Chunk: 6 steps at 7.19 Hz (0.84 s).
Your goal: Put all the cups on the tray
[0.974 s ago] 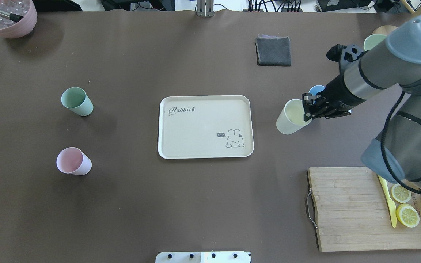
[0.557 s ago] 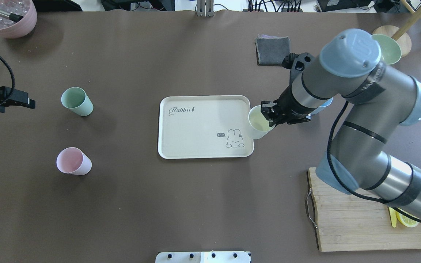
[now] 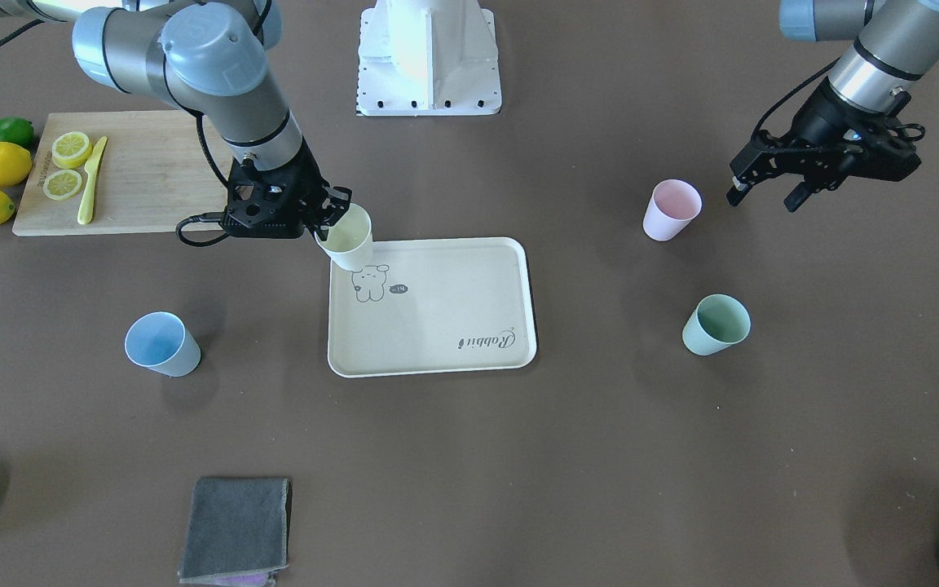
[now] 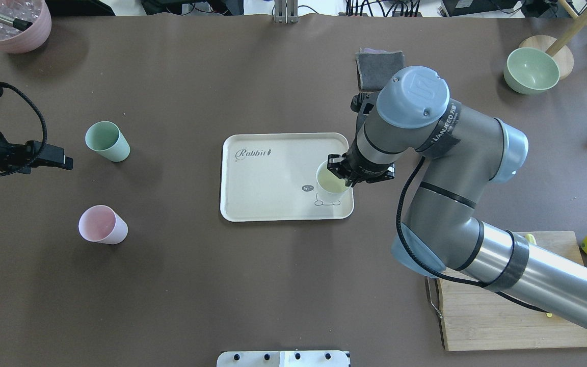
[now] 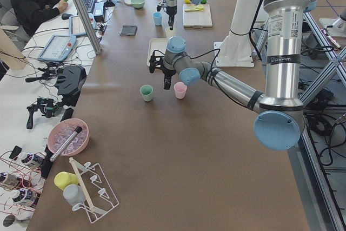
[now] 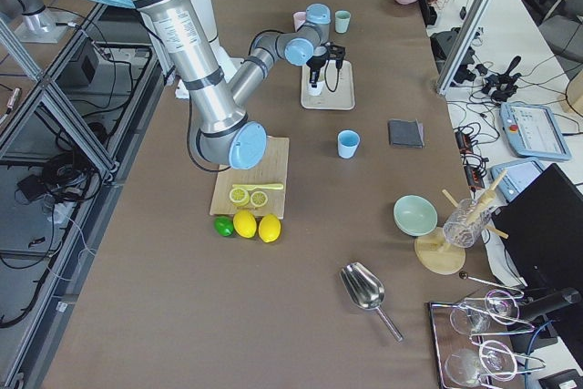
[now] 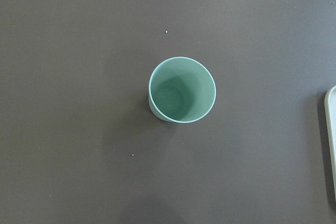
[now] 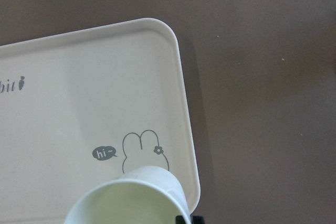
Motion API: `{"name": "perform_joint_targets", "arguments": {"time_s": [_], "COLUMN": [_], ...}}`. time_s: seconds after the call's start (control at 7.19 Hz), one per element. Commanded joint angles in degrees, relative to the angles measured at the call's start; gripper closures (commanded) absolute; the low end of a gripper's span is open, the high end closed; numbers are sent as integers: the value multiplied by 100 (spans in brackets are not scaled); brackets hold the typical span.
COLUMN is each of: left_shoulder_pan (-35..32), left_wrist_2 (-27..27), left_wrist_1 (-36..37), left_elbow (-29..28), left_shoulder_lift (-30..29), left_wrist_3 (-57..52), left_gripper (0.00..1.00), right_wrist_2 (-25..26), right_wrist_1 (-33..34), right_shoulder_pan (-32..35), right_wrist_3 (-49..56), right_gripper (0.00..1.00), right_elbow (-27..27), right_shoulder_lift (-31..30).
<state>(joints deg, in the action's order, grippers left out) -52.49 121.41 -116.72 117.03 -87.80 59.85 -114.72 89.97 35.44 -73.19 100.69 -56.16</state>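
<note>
Right claw (image 4: 343, 175) is pinching the pale yellow cup (image 4: 330, 183) by its rim, right over the lower right corner of the tray (image 4: 273, 178) in the overhead view. The cup covers most of the printed cartoon there. In the front-facing view it looks slightly tilted, and I cannot tell whether its base touches the tray. Over to the left claw (image 3: 763, 198), upper right of the front-facing frame: fingers spread, nothing between them, near the pink cup (image 3: 671, 209). That cup stands upright on the tabletop (image 3: 600, 456). Below it stands the mint green cup (image 3: 716, 324), also upright, well apart from the tray. The light blue cup (image 3: 162, 344) stands lower left of the tray.
</note>
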Motion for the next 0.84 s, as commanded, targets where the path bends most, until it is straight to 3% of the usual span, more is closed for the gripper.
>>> {"name": "perform_joint_targets", "arguments": {"time_s": [0.0,0.42,0.7], "left_shoulder_pan": [248,599,1029], "left_wrist_2": [-214,-302,-723], "left_wrist_1": [0,0,0], "left_elbow": [21,30,83], "left_shoulder_lift": [44,88,167], "left_wrist_3": [9,36,53], "left_gripper": [2,2,2], "right_wrist_2": [64,152,152], "right_wrist_1": [-6,-15,-704], "right_shoulder_pan": [-19,-19,-46], "right_wrist_3": [-2,24,-28], "right_gripper": [100,100,100], "right_elbow": [-278,-401,-785], "right_shoulder_lift": [167,193,176]}}
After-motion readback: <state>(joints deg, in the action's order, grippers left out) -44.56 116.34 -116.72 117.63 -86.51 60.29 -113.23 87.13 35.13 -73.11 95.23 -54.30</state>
